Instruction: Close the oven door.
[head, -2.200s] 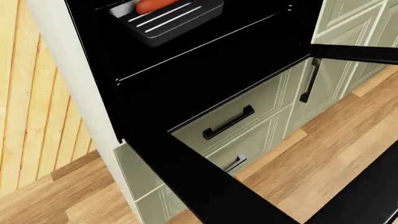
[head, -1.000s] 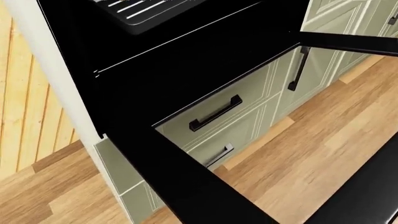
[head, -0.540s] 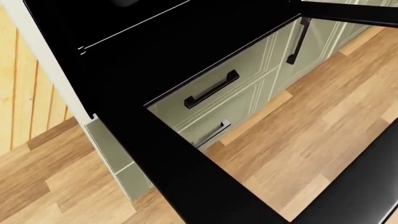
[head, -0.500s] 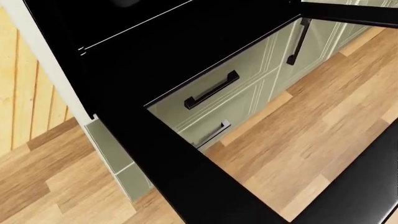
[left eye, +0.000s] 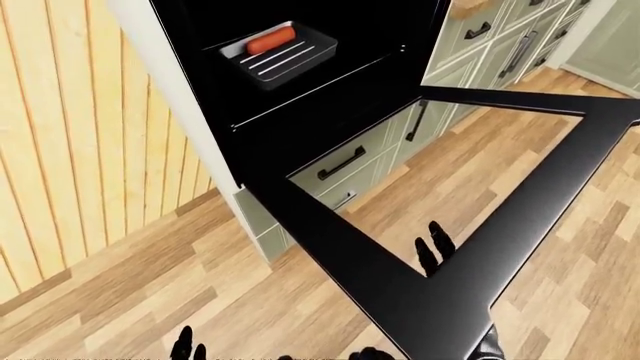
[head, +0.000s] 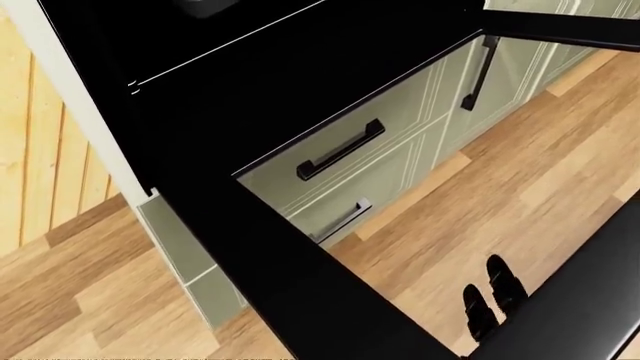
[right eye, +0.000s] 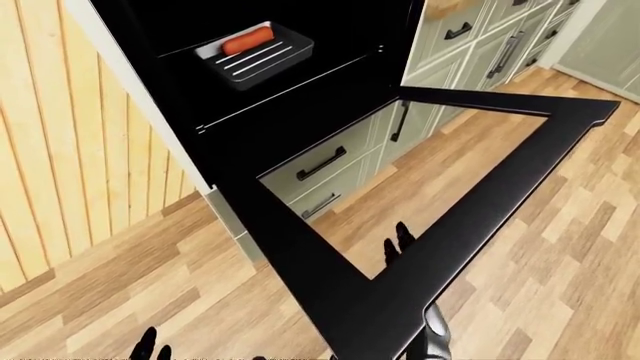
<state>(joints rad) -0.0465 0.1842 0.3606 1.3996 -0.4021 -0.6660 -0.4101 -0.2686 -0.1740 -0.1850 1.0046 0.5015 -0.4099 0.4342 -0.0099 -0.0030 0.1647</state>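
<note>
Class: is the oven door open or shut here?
Open. The oven door is folded partway down, leaving the oven cavity and its tray exposed.

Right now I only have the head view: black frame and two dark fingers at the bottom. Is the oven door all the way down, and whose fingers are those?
Observer: The oven door is only partly open, slanting up from its hinge in the eye views.
Operator: And the fingers?
Observer: They belong to the right hand, which is under the door near its outer edge and seen through the glass.
Operator: Where is my other hand?
Observer: Only fingertips of the left hand show, at the bottom left of the left-eye view, apart from the door.
</note>
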